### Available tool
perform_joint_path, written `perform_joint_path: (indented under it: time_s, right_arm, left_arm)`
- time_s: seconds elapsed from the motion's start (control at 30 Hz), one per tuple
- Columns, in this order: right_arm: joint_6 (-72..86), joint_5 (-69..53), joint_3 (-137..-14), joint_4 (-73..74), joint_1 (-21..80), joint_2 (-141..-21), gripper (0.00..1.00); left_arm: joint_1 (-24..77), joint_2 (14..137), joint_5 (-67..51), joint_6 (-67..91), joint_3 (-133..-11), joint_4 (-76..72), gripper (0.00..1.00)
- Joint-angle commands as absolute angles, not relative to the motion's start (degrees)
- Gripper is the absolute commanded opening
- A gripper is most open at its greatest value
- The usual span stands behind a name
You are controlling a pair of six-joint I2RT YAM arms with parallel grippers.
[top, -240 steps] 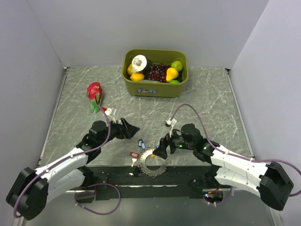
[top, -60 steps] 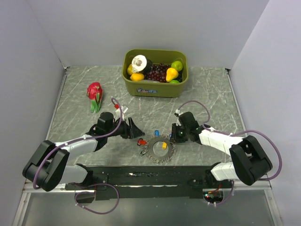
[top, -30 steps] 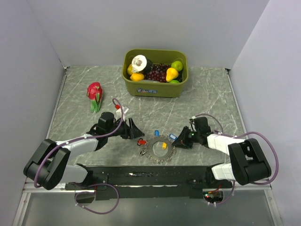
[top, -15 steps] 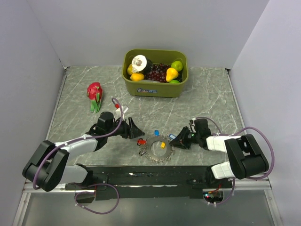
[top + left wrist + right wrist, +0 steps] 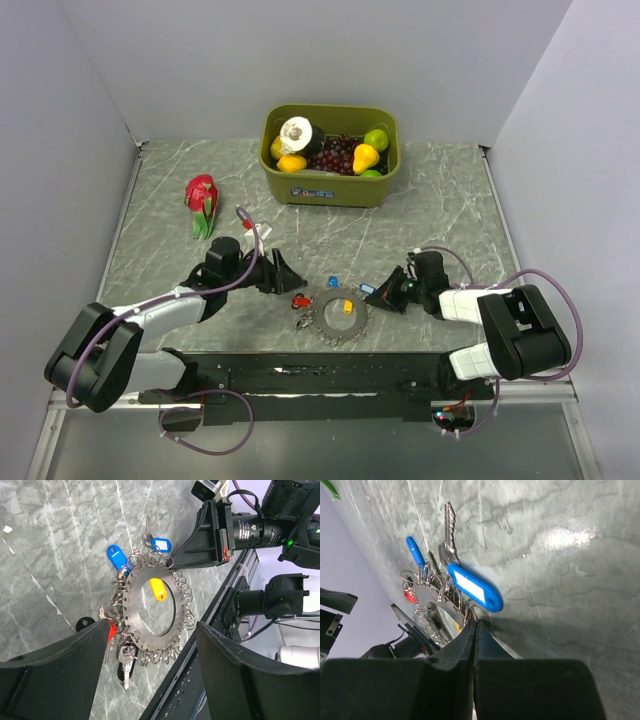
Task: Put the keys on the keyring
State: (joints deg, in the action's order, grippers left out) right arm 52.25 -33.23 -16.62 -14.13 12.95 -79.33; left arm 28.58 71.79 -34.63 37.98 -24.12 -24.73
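The keyring (image 5: 322,322) lies flat near the table's front edge, a grey metal disc (image 5: 131,615) rimmed with wire loops. Keys hang round it: a blue tag (image 5: 118,558), a blue-and-white tag (image 5: 161,544) (image 5: 472,593), a red one (image 5: 300,301) and a silver key (image 5: 125,662). A yellow one (image 5: 157,589) lies inside the ring. My left gripper (image 5: 283,272) (image 5: 152,625) stands open just left of the ring, touching nothing. My right gripper (image 5: 380,297) (image 5: 475,622) is shut, its tips at the ring's right rim beside the blue-and-white tag. Whether a loop is pinched does not show.
A green bin (image 5: 330,188) of toy fruit stands at the back centre. A red dragon fruit (image 5: 201,195) lies at the back left. A black rail (image 5: 300,370) runs along the table's near edge just in front of the ring.
The right gripper's jaws have closed at the ring's right rim. The left arm and the ring have stayed where they were.
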Motion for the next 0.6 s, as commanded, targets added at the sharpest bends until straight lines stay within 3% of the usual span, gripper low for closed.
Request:
perform_joint_path:
  time_s: [0.0, 0.37, 0.57]
  right_arm:
    - [50.1, -29.4, -15.6, -13.9, 12.6, -76.9, 0.0]
    - [31.6, -22.9, -26.3, 10.0, 13.2, -57.4, 0.0]
    - [27.0, -27.1, -27.4, 8.5, 13.8, -52.1, 0.0]
  left_arm:
    - [28.5, 69.1, -34.2, 36.1, -24.3, -25.0, 0.76]
    - [28.6, 68.9, -34.1, 35.9, -27.0, -24.5, 0.75]
    - [28.5, 68.6, -35.5, 36.5, -27.3, -26.8, 0.75]
